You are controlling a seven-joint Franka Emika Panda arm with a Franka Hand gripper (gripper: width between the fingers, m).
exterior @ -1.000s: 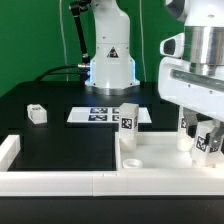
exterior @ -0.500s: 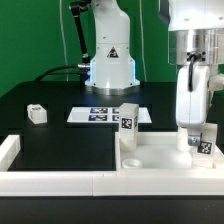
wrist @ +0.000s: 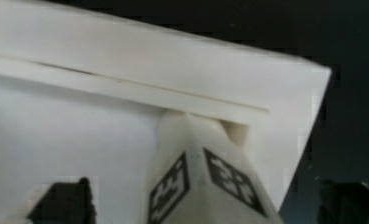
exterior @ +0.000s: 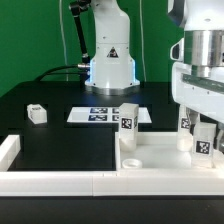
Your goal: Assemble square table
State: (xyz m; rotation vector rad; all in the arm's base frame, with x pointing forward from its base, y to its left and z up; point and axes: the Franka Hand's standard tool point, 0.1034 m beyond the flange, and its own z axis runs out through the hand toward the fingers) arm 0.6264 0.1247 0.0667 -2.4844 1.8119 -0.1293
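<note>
The white square table top (exterior: 160, 157) lies at the front on the exterior view's right; it fills the wrist view (wrist: 145, 110) too. One tagged white leg (exterior: 129, 118) stands upright at its far left corner. A second tagged leg (exterior: 204, 143) stands upright at the near right corner, and shows in the wrist view (wrist: 207, 170). My gripper (exterior: 200, 132) hangs over this leg. In the wrist view my gripper (wrist: 207, 205) is open, with its dark fingers (wrist: 65, 200) on either side of the leg, each with a gap to it.
The marker board (exterior: 105, 115) lies behind the table top. A small white part (exterior: 37, 114) lies at the exterior view's left. Low white border walls (exterior: 55, 181) run along the front and left. The robot base (exterior: 108, 60) stands at the back.
The hand turned about its vertical axis half a second ago and has turned back. It stays over the right leg. That leg has turned; the other legs and table top have not moved.
</note>
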